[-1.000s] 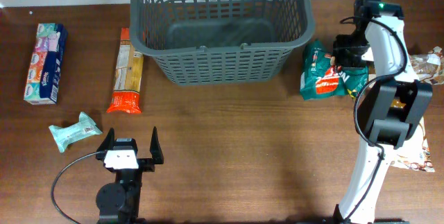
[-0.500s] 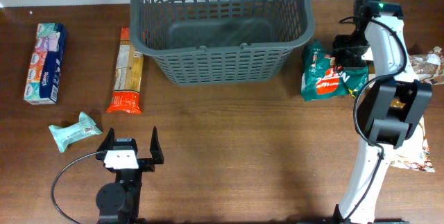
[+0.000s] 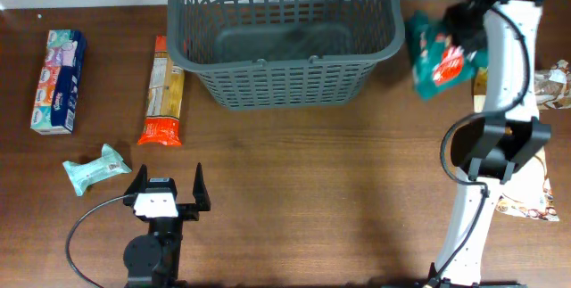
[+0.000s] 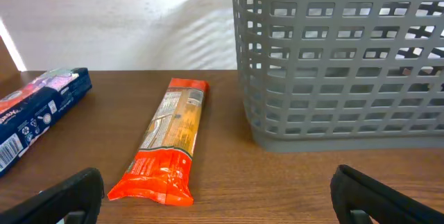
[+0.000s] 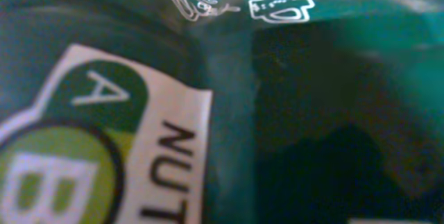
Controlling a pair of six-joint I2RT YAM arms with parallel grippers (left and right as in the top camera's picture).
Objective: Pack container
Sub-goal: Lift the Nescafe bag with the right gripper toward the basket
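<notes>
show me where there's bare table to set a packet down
Widest bare wood: in front of the container, between the left gripper and the right arm. A narrow strip runs between the tissue box and pasta packet. Crowded: the right edge, with the held green packet and patterned packets.

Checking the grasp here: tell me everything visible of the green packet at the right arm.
The green packet is a crinkly, glossy bag, dark green with red and white print; the right wrist view is filled by its surface, showing a white label with lettered green circles. It hangs tilted and slightly blurred just right of the container, apparently off the table. The right gripper is shut on its right side.
</notes>
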